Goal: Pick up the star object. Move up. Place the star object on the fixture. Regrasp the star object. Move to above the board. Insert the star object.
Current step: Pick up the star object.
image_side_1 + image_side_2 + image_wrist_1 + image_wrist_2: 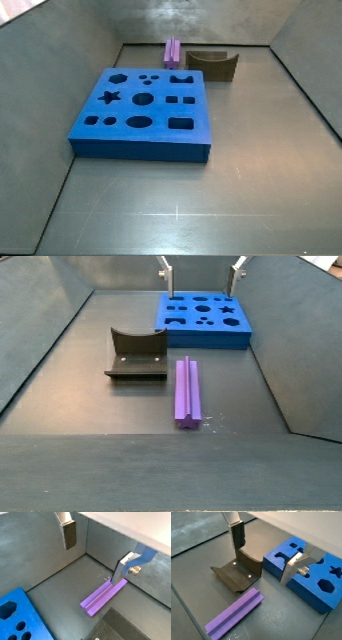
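The purple star object [189,391] lies flat on the grey floor, beside the fixture [136,354] and in front of the blue board [201,318]. In both wrist views it shows below the fingers, lying lengthwise [103,596] [236,612]. My gripper [202,272] hangs high at the far end of the bin, open, with nothing between its fingers [69,534]. In a wrist view the gripper [264,552] hovers over the gap between the fixture [238,572] and the board [314,572]. The gripper does not appear in the side view where the star object [173,50] lies at the back.
Grey walls [54,326] enclose the floor on all sides. The board [140,110] has several dark shaped holes, including a star hole [111,97]. The fixture [211,63] stands next to the star object near the back wall.
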